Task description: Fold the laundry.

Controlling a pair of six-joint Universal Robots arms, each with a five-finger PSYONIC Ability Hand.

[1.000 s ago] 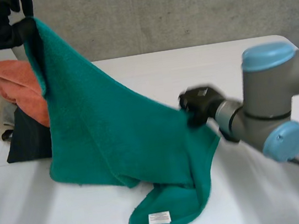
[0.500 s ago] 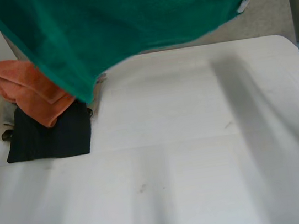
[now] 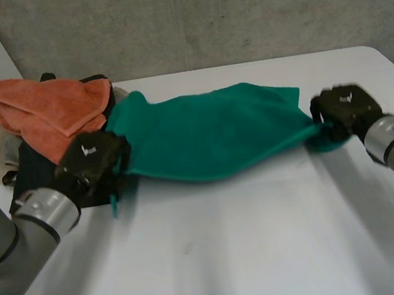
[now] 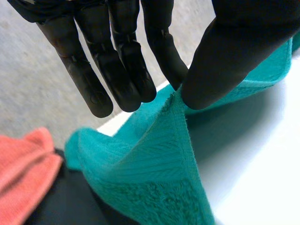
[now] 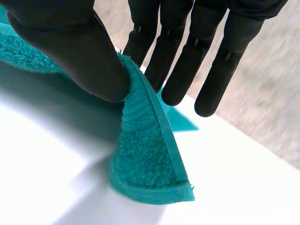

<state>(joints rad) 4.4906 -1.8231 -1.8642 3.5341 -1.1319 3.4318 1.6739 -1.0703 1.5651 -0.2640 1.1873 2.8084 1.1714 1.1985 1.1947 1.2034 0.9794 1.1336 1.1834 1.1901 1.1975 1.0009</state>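
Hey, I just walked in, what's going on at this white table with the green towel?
A two-armed robot is working on laundry. Its left hand and right hand each pinch an opposite end of a teal-green terry towel between thumb and fingers, so it is spread wide across the white table. It is not yet folded. Beyond the left hand sits a pile of other pieces: a crumpled orange towel lying over a black cloth.
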